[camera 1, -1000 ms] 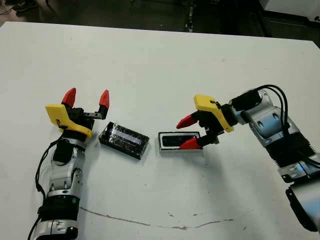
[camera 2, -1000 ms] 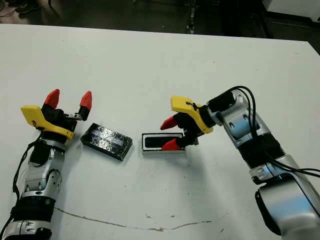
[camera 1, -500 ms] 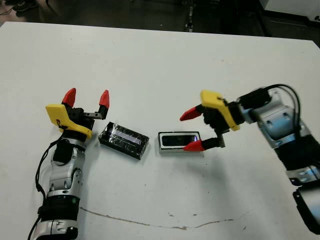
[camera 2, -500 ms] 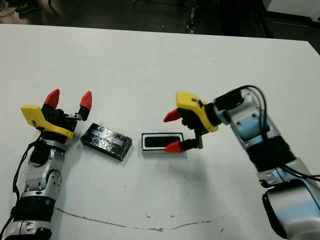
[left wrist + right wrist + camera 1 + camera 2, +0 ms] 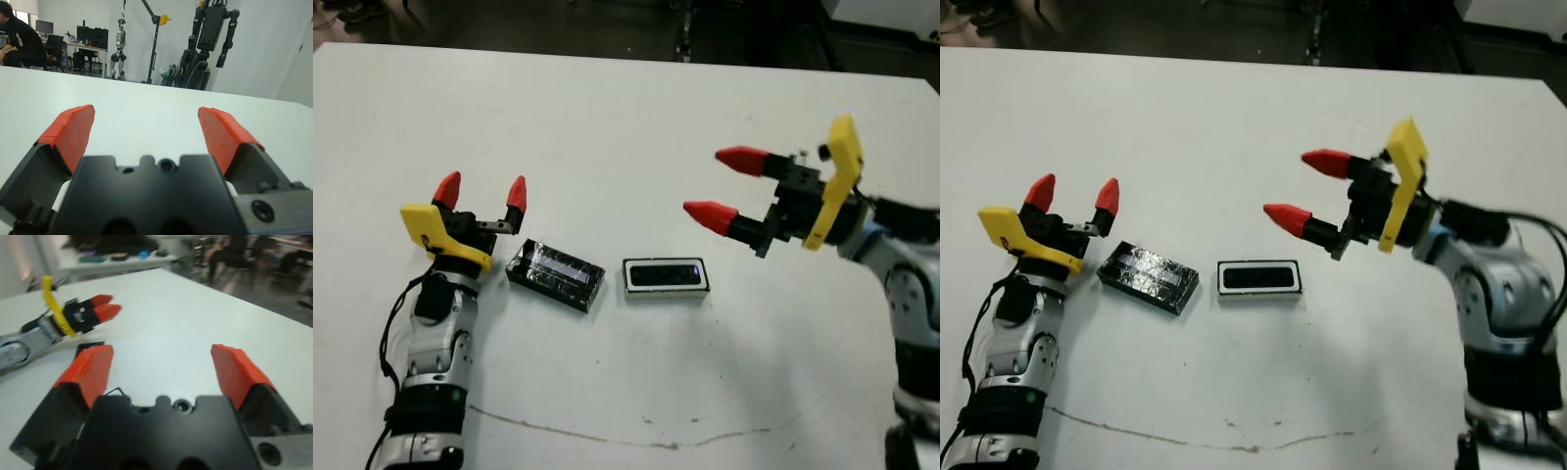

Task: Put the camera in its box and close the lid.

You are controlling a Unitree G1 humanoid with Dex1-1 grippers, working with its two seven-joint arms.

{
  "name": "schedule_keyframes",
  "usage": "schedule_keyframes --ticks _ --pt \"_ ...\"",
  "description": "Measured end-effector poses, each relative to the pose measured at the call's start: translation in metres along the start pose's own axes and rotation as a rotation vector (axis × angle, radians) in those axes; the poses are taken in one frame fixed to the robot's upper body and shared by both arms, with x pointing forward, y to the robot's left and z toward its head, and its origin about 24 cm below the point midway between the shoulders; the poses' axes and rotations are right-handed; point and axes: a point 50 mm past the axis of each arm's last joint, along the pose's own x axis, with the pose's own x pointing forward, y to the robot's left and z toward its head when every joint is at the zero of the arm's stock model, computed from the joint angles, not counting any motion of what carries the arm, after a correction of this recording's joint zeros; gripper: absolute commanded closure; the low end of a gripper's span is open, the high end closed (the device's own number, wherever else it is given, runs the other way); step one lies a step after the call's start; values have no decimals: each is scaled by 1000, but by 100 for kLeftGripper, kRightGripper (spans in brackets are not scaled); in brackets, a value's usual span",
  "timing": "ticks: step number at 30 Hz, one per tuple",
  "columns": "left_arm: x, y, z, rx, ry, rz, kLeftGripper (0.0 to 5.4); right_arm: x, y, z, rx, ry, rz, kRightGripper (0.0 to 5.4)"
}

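The camera (image 5: 666,274) is seated inside the box (image 5: 667,290), glossy dark face up, with the white lining visible as a thin border around it. The box lies flat on the white table (image 5: 607,127), uncovered. The lid (image 5: 555,275) lies on the table just beside the box, on the side toward the left gripper, slightly skewed, its pale strip facing up; a narrow gap of table is seen between lid and box.

The right gripper (image 5: 724,186) is held above the table, past the box's far end and well clear of it. Its two red fingers are spread wide apart and nothing is held between them; the fingertips (image 5: 707,211) point toward the left arm.

The left gripper (image 5: 481,190) is positioned near the lid's outer end, not touching it. Its fingers are likewise spread apart and empty, tips pointing away from the robot. A seated person (image 5: 19,41) is seen beyond the table in the left wrist view.
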Motion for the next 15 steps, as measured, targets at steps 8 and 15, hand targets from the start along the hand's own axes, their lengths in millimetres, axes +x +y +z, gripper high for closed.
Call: schedule_keyframes --ticks 8,15 --pt "-1 4 15 84 -51 -50 0 -26 26 -40 96 -126 -417 213" --pt "1 20 43 297 -90 -159 0 -33 35 -66 100 -138 -632 330"
